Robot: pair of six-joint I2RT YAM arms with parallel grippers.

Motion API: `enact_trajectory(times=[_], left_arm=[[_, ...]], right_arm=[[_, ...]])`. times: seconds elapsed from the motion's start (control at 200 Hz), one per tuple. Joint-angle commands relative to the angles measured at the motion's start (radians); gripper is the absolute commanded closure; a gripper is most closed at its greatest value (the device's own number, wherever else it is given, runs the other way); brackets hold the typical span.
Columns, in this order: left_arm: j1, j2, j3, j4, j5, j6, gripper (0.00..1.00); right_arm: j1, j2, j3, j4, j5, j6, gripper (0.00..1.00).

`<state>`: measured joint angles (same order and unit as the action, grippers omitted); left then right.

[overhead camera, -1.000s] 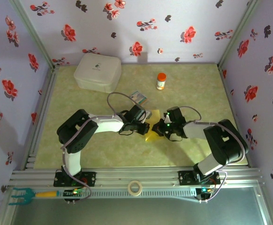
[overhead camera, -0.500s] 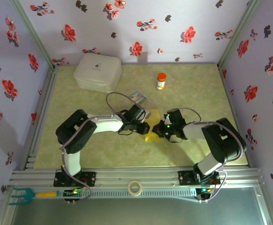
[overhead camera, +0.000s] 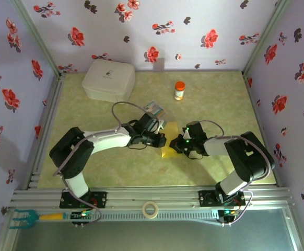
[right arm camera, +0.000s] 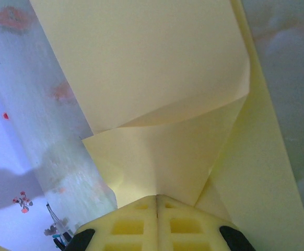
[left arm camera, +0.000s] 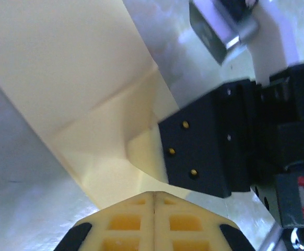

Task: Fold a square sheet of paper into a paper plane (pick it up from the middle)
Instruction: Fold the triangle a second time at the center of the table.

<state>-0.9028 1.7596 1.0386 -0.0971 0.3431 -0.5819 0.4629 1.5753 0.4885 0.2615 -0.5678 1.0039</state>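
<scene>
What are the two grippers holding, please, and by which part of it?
Both hold the paper. The left gripper and right gripper each pinch a folded edge, from opposite sides.

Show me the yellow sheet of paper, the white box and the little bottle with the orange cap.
yellow sheet of paper (overhead camera: 168,152), top view, on its lower corner.
white box (overhead camera: 108,79), top view, on the middle of its lid.
bottle (overhead camera: 179,94), top view, on its body under the orange cap.

Place: you're looking at a lab test cell, not a home.
Walls: flowered panels (overhead camera: 167,47) box in your worktop (overhead camera: 220,99).
Frame: aluminium rails (overhead camera: 152,194) edge it, with robot bases (overhead camera: 83,198) bolted on.
</scene>
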Motion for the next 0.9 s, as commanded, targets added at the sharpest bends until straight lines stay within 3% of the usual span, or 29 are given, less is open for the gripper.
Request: enact_trajectory(times=[0.0,0.17,0.64,0.895], left_arm=[[-0.018,0.062,0.023,-0.015,0.107,-0.017,1.00],[-0.018,0.112,0.036,0.021,0.152,-0.048,1.00],[-0.015,0.180,0.060,0.042,0.136,-0.046,0.97],[-0.008,0.179,-0.007,0.031,0.125,-0.048,0.97]], right_arm=[[-0.001,0.013,-0.029,-0.056,0.071,0.012,1.00],[-0.001,0.015,-0.026,-0.057,0.069,0.010,1.00],[-0.002,0.016,-0.028,-0.061,0.063,0.009,1.00],[-0.007,0.017,-0.029,-0.065,0.064,0.004,1.00]])
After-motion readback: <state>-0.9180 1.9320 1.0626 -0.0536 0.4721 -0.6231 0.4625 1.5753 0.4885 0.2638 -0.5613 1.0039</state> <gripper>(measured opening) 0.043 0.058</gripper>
